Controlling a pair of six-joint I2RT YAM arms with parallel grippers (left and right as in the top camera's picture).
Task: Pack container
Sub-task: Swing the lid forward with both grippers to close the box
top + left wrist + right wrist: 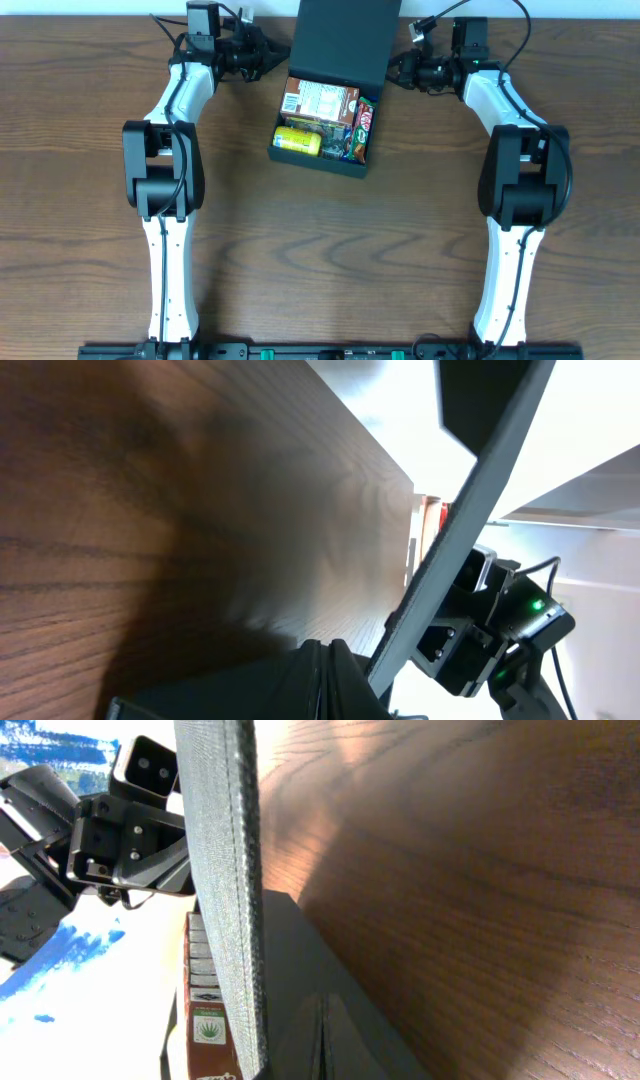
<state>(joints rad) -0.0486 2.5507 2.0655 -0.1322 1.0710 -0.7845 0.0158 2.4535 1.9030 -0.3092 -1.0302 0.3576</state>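
Note:
The container (312, 155) is a black square box at the back middle of the table. Its flap lid (345, 38) is tilted up behind it. Inside lie a brown packet (318, 100), a yellow can (298, 139) and a red bar (364, 121). My left gripper (272, 58) is shut and empty beside the lid's left edge. On the opposite side, my right gripper (392, 68) is shut and empty. In the left wrist view the shut left gripper (325, 660) points at the lid's edge (470, 530). The right wrist view has the shut right gripper (322, 1020) against the lid (225, 870), with the brown packet (205, 1010) behind.
Brown wooden table (320, 250) runs out in front of the box. Both arm bases (320, 350) stand at the near edge. A white wall edge lies just behind the lid. Cables trail from both wrists at the back.

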